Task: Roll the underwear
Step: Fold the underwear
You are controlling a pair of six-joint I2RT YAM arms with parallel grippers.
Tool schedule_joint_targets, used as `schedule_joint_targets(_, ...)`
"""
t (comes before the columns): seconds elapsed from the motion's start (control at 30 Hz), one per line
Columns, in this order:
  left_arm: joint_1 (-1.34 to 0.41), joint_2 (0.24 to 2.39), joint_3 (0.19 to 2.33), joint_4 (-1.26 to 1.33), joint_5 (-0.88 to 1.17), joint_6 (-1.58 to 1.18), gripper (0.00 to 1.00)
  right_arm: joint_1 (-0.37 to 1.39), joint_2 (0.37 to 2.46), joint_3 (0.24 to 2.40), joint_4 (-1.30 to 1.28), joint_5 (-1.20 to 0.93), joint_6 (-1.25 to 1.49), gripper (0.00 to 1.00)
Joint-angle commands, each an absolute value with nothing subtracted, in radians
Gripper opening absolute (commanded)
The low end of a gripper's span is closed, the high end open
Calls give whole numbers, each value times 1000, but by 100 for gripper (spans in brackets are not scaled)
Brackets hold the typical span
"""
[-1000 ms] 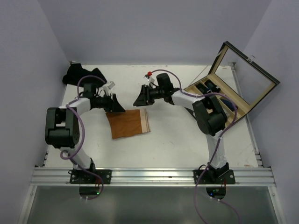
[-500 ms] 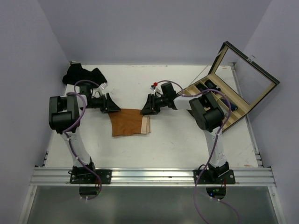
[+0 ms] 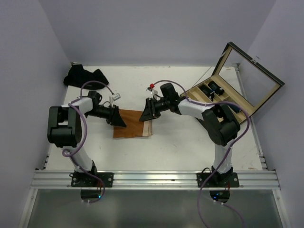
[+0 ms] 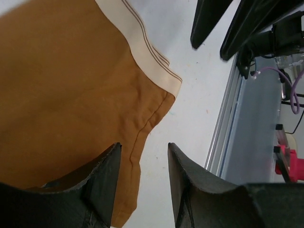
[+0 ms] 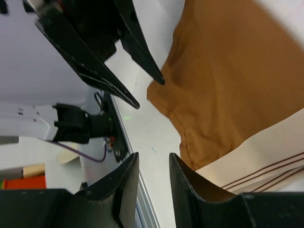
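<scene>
Rust-orange underwear (image 3: 130, 124) lies flat between the left gripper (image 3: 120, 122) and right gripper (image 3: 144, 117), both with jaws apart at its ends, its long axis left-right, cream waistband (image 3: 148, 127) rightward, on a white table (image 3: 180, 147) within lavender walls (image 3: 142, 28).

I'm seeing my left arm (image 3: 61, 126) and right arm (image 3: 222, 127) wearing white links, black joints, looping purple cables (image 3: 93, 82) and tapering black fingers (image 4: 107, 180).
</scene>
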State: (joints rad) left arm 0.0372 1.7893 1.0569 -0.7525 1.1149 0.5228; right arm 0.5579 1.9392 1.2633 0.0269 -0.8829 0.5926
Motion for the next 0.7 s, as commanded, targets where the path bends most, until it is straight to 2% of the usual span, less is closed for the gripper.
schedule_joint_targets(0.0, 29, 1805, 1017, -744, 1115, 553, 47, 601, 2011, 1215, -43, -939, 551, 35)
schedule_joint_targets(0.17, 20, 1962, 1068, -709, 968, 490, 43, 589, 2149, 1258, -190, -873, 467, 33)
schedule_joint_targets(0.3, 26, 1979, 1087, -675, 897, 465, 45, 561, 2154, 1275, -204, -845, 460, 34)
schedule_joint_targets(0.4, 28, 1899, 1118, -727, 968, 567, 51, 551, 2047, 1290, -161, -909, 515, 41)
schedule_joint_targets(0.47, 20, 1786, 1121, -704, 980, 592, 54, 537, 1985, 1282, -131, -937, 554, 42)
schedule_joint_targets(0.53, 11, 1674, 1114, -669, 919, 594, 55, 523, 1901, 1264, -129, -956, 557, 38)
schedule_joint_targets(0.67, -131, 1502, 1026, -436, 747, 552, 58, 483, 1841, 1139, -170, -890, 523, 26)
